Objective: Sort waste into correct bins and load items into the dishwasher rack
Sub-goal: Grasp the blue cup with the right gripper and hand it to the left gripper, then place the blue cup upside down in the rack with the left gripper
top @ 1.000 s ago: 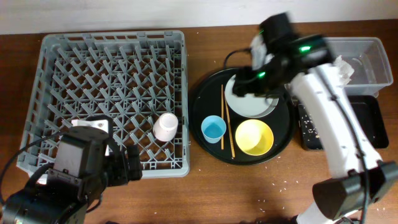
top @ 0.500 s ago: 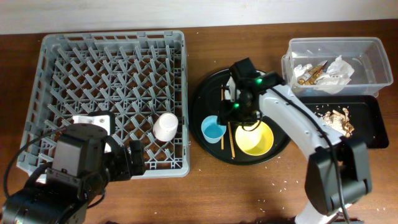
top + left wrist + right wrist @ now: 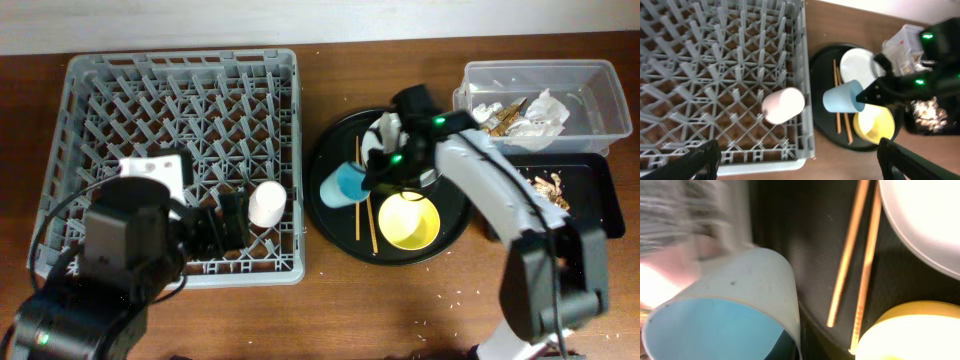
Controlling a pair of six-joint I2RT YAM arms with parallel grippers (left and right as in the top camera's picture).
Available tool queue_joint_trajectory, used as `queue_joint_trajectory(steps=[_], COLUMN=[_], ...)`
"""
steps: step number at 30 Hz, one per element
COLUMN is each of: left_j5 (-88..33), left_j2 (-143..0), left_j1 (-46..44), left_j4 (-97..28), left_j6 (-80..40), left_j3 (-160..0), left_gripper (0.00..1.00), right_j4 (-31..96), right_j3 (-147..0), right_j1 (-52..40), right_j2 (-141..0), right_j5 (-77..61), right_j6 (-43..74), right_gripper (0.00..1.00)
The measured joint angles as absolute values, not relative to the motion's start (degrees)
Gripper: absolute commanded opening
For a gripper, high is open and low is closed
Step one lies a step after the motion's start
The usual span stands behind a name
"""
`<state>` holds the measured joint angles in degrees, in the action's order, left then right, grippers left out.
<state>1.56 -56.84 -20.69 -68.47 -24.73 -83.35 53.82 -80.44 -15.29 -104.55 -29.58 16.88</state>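
My right gripper (image 3: 372, 176) (image 3: 797, 346) is shut on the rim of the light-blue cup (image 3: 342, 184) (image 3: 842, 96) (image 3: 735, 305), one finger inside it. The cup hangs tilted on its side over the left part of the round black tray (image 3: 330, 222). On that tray lie the wooden chopsticks (image 3: 359, 152) (image 3: 860, 245), the white plate (image 3: 857, 62) (image 3: 925, 220) and the yellow bowl (image 3: 408, 222) (image 3: 910, 335). The pink cup (image 3: 267, 203) (image 3: 783, 105) lies in the grey rack (image 3: 185, 58) near its front right corner. My left gripper (image 3: 228, 222) (image 3: 802, 166) hovers open over that corner.
At the back right stands the clear tub (image 3: 592, 74) holding white napkins (image 3: 545, 108) and a gold wrapper (image 3: 500, 115). In front of it lies the shallow black tray (image 3: 592, 195) with food scraps (image 3: 545, 185). Bare wooden table runs along the front edge.
My right gripper has shut on the light-blue cup, tipped it over and lifted it toward the back. My left arm has moved a little farther over the rack.
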Motion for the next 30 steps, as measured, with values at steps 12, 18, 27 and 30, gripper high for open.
queue_joint_trajectory(steps=[12, 18, 27, 30], left_j5=[-42.68, -68.86, -79.29, -79.31], left_j2=[-88.44, -99.22, -99.88, -99.88], left_j1=[-11.68, -7.20, -9.28, -9.80], left_j4=[-31.66, -20.97, -19.88, -19.88], left_j6=[-27.75, -31.55, -33.93, -33.98], left_j3=[-79.40, -79.26, -79.26, -79.26], left_gripper=[0.99, 0.99, 0.90, 0.77], right_j4=[42.68, 37.58, 20.49, 20.45], right_j3=[-80.79, -80.77, -80.60, -80.58], right_j1=[-3.42, -3.49, -10.11, -10.94], right_j2=[-97.82, -98.35, -101.60, -101.60], right_j5=[-73.28, -74.48, -72.49, -70.13], right_j6=[4.16, 4.43, 15.97, 17.65], right_gripper=[0.04, 0.04, 0.04, 0.04])
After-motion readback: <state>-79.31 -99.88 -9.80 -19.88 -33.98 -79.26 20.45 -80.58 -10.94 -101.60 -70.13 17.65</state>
